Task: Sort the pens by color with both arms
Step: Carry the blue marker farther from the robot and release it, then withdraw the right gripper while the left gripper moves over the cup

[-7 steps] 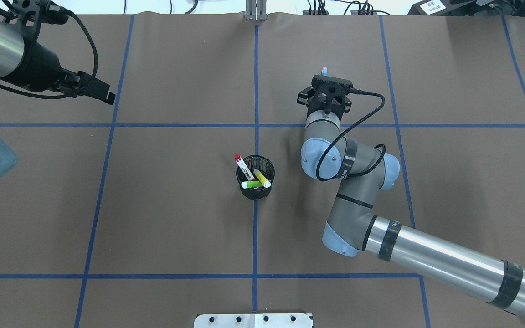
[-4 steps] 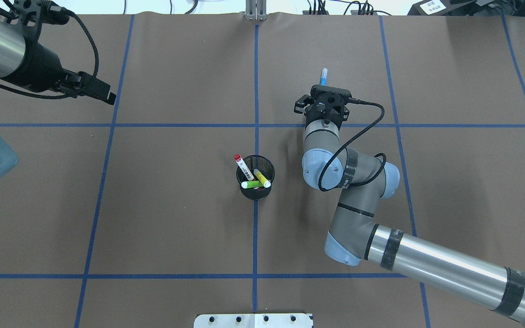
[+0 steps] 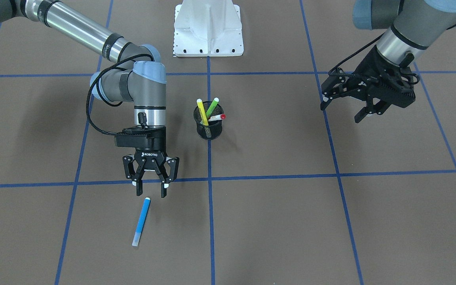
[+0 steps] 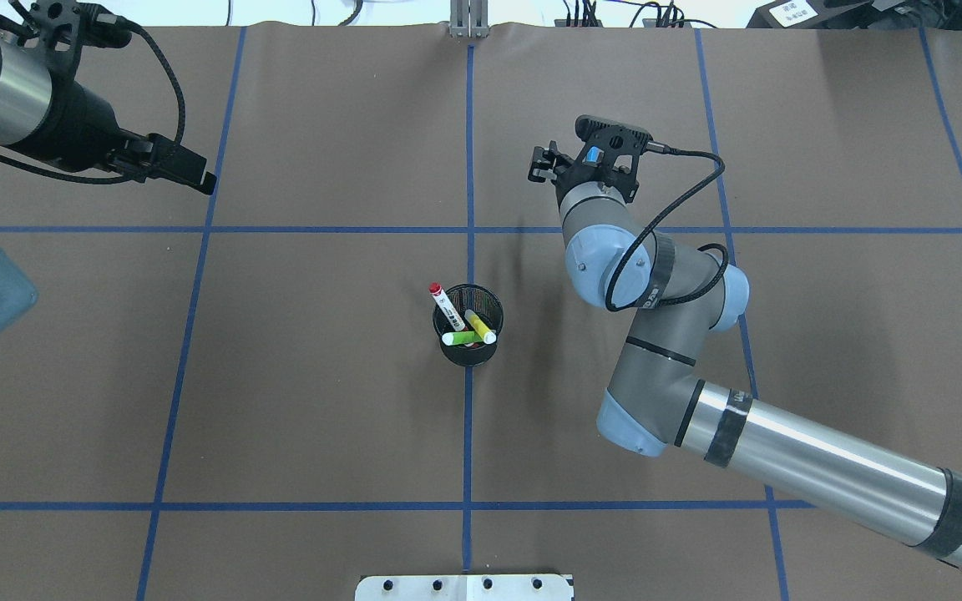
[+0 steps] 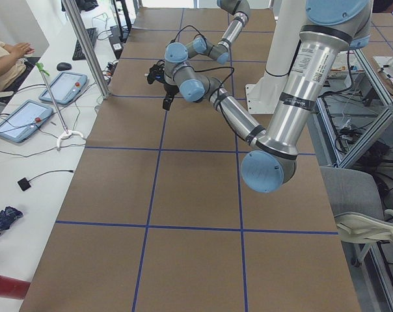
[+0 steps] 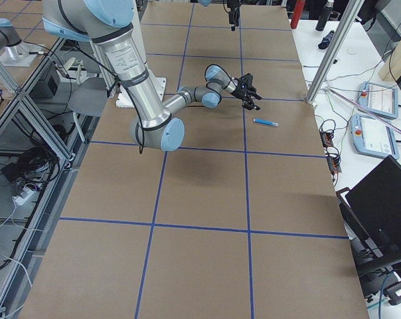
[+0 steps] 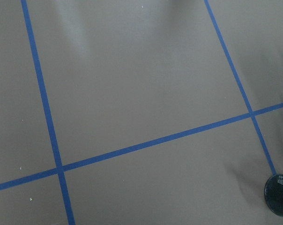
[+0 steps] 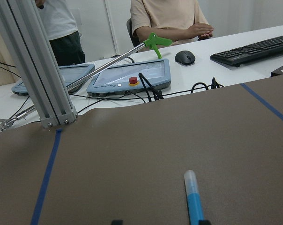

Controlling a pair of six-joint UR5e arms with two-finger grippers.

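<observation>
Your blue pen (image 3: 141,221) lies flat on the brown table (image 3: 291,221), just on the operators' side of a blue tape line (image 3: 271,176), with nothing gripping it. Its near end sits right below the right gripper (image 3: 151,194), whose fingers are spread and empty. The pen looks placed, so the job now is getting clear of it cleanly.

Lift that wrist straight up before you swing anywhere. A sideways sweep could clip the pen's end, and a round barrel will probably roll. Keep the fingers spread as you rise.

The yellow pen (image 3: 202,111), green pen (image 3: 212,106) and red-ended pen (image 3: 217,117) stand leaning in the black mesh cup (image 3: 208,126) at the table's middle, well apart from the blue one. The left gripper (image 3: 341,113) hangs released and empty over its own side. Send only one arm to the cup at a time (it's narrow and looks light), coming down from above.
</observation>
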